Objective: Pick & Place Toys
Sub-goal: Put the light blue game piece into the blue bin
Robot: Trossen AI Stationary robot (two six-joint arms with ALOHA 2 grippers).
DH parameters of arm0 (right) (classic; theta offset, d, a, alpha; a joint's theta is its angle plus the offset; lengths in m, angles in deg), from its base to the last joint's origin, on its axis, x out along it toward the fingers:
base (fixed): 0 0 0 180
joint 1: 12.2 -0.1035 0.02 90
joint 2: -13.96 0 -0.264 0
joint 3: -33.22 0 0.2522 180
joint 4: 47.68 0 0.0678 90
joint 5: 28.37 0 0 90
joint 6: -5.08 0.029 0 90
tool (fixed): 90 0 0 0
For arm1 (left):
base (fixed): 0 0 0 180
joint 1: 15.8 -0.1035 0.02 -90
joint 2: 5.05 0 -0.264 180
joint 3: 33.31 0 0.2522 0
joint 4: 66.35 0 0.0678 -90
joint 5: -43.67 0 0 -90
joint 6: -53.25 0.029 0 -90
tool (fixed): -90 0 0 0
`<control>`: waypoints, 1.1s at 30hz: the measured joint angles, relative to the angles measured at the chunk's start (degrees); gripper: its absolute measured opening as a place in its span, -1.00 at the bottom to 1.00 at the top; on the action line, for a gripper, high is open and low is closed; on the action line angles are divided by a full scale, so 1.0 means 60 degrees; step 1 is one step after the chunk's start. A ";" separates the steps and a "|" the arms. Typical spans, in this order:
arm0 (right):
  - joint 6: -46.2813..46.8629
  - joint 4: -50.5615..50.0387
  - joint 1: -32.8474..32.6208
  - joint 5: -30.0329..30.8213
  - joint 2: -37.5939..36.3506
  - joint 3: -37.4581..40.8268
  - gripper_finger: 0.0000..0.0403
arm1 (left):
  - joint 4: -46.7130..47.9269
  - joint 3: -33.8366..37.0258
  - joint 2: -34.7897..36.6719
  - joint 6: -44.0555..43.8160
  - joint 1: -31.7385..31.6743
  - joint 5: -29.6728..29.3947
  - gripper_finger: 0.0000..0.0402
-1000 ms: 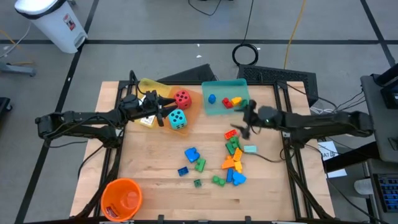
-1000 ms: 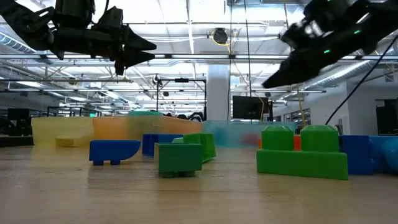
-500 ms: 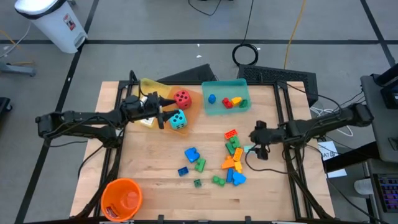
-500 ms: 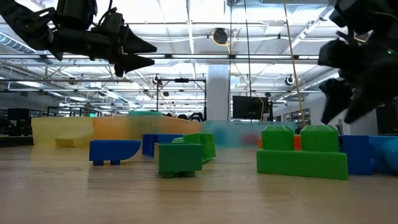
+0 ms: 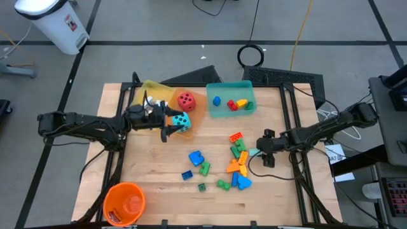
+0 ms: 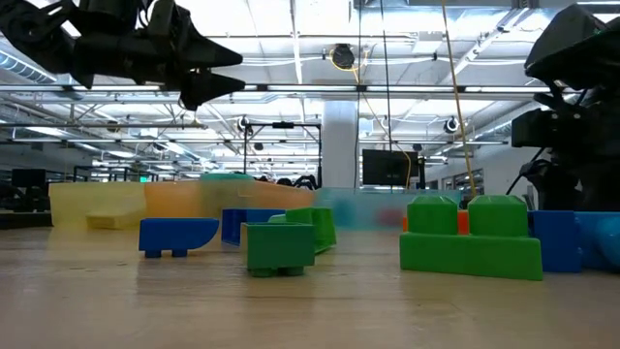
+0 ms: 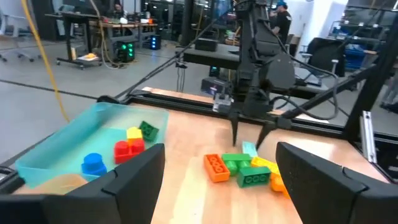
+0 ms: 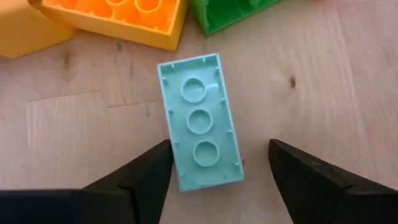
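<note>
Pale teal, the brick [image 8: 202, 122] lies flat on the table [image 5: 159, 197] near its right edge, and the right gripper [image 8: 214, 177] hangs spread and empty astride it, likely to grasp it, while the left gripper [image 7: 217, 180], open and empty, hovers near the far-left corner.

Bare wood is left open along the table [image 5: 159, 197]'s near edge, between the orange bucket [image 5: 124, 202] at the near left corner and the brick cluster [image 5: 236, 166] right of centre. The middle is partly blocked by a few scattered blue and green bricks [image 5: 196, 163]. The far edge is taken up by the teal tray [image 5: 230, 98] and the yellow tray [image 5: 152, 87]. The pale mint brick [image 8: 201, 121] is flanked by the right gripper [image 8: 219, 177]'s spread fingers, with orange and green bricks [image 8: 124, 15] crowded just beyond it.
</note>
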 joint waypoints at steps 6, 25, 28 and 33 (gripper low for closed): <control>-0.0006 0.0473 -0.0255 0.0056 0.0011 0.0028 -0.10 | -0.0025 0.0000 0.0000 -0.0623 0.0602 -0.1122 0.56; -0.3704 0.1736 -0.0822 0.2915 -0.0755 -0.1949 -0.63 | -0.0782 -0.0004 -0.0259 -0.2184 0.1615 -0.2281 0.56; -0.5692 0.3100 -0.0673 0.3700 -0.0355 -0.1931 -0.63 | -0.1577 -0.0134 -0.0876 -0.2206 0.1798 -0.2453 0.56; -0.8462 0.5506 -0.0141 0.4556 0.0642 -0.1931 -0.63 | -0.1645 -0.1277 -0.2578 -0.2203 0.1994 -0.2484 0.56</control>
